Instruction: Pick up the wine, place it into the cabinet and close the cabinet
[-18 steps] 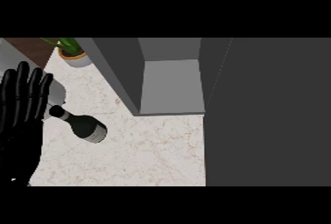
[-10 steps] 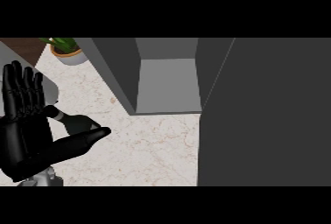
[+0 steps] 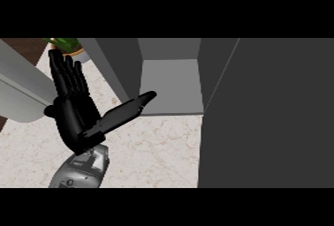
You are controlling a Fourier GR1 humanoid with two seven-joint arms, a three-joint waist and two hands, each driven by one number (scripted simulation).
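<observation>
Wine is what I am after, yet only the bottle's black top shows in the head view, just left of my hand. The rest lies hidden under my hand.

Nearest to me, my grey forearm (image 3: pixel 81 170) comes up from the lower edge at the left. Above it my left hand (image 3: pixel 75 117) is spread wide: fingers straight and pointing away from me, thumb stretched out to the right toward the cabinet. It grasps nothing that I can see, and whether it touches anything beneath is hidden. My right hand does not show at all.

Around the hand lies the pale marbled desk (image 3: pixel 157 150). Beyond it stands the cabinet (image 3: pixel 169 84), its grey inside exposed, with the dark cabinet door (image 3: pixel 274 114) swung toward me and filling the right of the view. A grey panel (image 3: pixel 20 92) crosses the left edge, and farthest off a potted plant (image 3: pixel 65 44) sits in the top left corner.

I judge the pick-up is the step in hand and not yet made. Next I would need to curl the fingers round the bottle and lift it, and only then carry it right into the open compartment and push the door shut.
</observation>
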